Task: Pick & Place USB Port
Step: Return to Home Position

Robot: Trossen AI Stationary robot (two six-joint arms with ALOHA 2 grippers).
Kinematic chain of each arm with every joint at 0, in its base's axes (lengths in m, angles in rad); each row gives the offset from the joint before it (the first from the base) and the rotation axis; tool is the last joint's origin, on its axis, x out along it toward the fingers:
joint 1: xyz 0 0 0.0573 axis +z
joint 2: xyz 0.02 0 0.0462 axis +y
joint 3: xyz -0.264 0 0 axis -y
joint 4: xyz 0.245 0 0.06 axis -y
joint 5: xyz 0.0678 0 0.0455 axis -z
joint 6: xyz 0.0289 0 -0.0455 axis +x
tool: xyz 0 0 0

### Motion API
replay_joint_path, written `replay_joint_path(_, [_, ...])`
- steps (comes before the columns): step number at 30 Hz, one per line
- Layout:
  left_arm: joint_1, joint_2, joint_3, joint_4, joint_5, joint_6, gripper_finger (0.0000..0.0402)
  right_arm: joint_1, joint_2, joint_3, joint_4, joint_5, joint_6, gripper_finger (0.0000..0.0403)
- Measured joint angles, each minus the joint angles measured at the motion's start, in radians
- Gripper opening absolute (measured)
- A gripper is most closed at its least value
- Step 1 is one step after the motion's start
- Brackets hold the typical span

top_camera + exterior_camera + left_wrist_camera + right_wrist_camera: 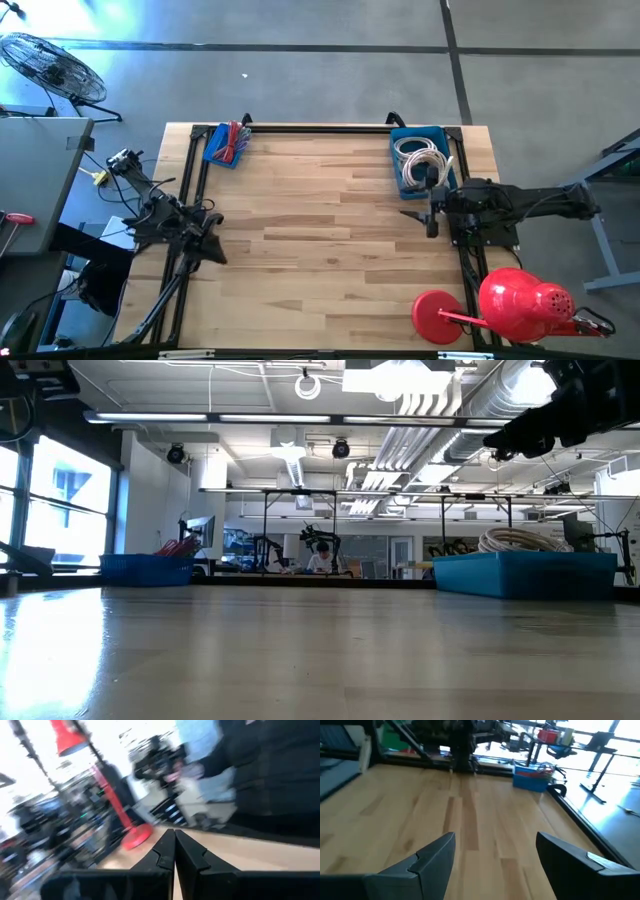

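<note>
A blue bin (420,160) at the table's far right holds coiled white cables (417,155); their loops show above its rim in the low view (515,540). A second blue bin (226,145) at the far left holds red and coloured cables; it also shows in the right wrist view (532,777). My right gripper (428,213) (495,852) hovers open and empty over bare wood just near of the right bin. My left gripper (205,235) (174,852) is shut and empty at the table's left edge.
A red desk lamp (500,305) stands with its round base (437,315) on the table's near right corner. A black frame (320,127) runs along the far and side edges. Bare wood lies between the two arms (320,230).
</note>
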Motion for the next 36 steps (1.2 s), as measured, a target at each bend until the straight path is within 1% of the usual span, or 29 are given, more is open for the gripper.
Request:
replay_joint_path(2, [0.000, 0.000, 0.000, -0.003, -0.086, 0.002, 0.0000, 0.000, 0.011, 0.000, 0.010, 0.021, -0.003, 0.0271])
replay_joint_path(3, [0.001, 0.000, 0.000, -0.005, -0.109, 0.001, 0.0000, 0.000, 0.015, 0.000, 0.020, 0.023, -0.004, 0.0271])
replay_joint_path(4, [0.001, 0.000, -0.001, -0.007, -0.099, 0.001, 0.0000, 0.000, 0.019, 0.000, 0.027, 0.017, -0.004, 0.0271])
replay_joint_path(7, [0.000, 0.000, -0.001, -0.009, 0.019, 0.002, 0.0000, 0.000, 0.024, 0.000, 0.025, -0.011, 0.004, 0.0271])
replay_joint_path(9, [0.000, 0.000, -0.001, -0.009, 0.033, 0.002, 0.0000, 0.000, 0.024, 0.000, 0.026, -0.014, 0.011, 0.0271])
replay_joint_path(11, [0.000, 0.000, -0.001, -0.017, 0.006, 0.017, 0.0000, 0.000, 0.024, 0.000, 0.033, -0.010, 0.011, 0.0271])
replay_joint_path(14, [0.001, 0.000, -0.001, -0.035, -0.065, 0.037, 0.0000, 0.000, 0.024, 0.000, 0.047, 0.001, 0.013, 0.0271])
replay_joint_path(19, [0.001, 0.000, -0.001, -0.031, -0.083, 0.055, 0.0001, 0.000, 0.024, 0.000, 0.055, 0.000, 0.014, 0.0271])
replay_joint_path(25, [0.005, 0.000, -0.002, -0.026, -0.140, 0.099, 0.0001, 0.000, 0.024, 0.000, 0.068, 0.000, 0.014, 0.0271])
replay_joint_path(27, [0.030, 0.000, -0.002, -0.026, -0.140, 0.101, 0.0001, 0.000, 0.024, 0.000, 0.069, 0.000, 0.014, 0.0271])
replay_joint_path(29, [0.068, 0.000, -0.002, -0.026, -0.120, 0.095, 0.0001, 0.000, 0.024, 0.000, 0.068, 0.000, 0.014, 0.0271])
replay_joint_path(33, [0.181, 0.000, -0.002, -0.035, -0.045, 0.073, 0.0001, 0.000, 0.024, 0.000, 0.068, -0.001, 0.014, 0.0271])
replay_joint_path(36, [0.282, 0.000, -0.002, -0.043, 0.037, 0.035, 0.0001, 0.000, 0.024, 0.000, 0.068, -0.001, 0.010, 0.0271])
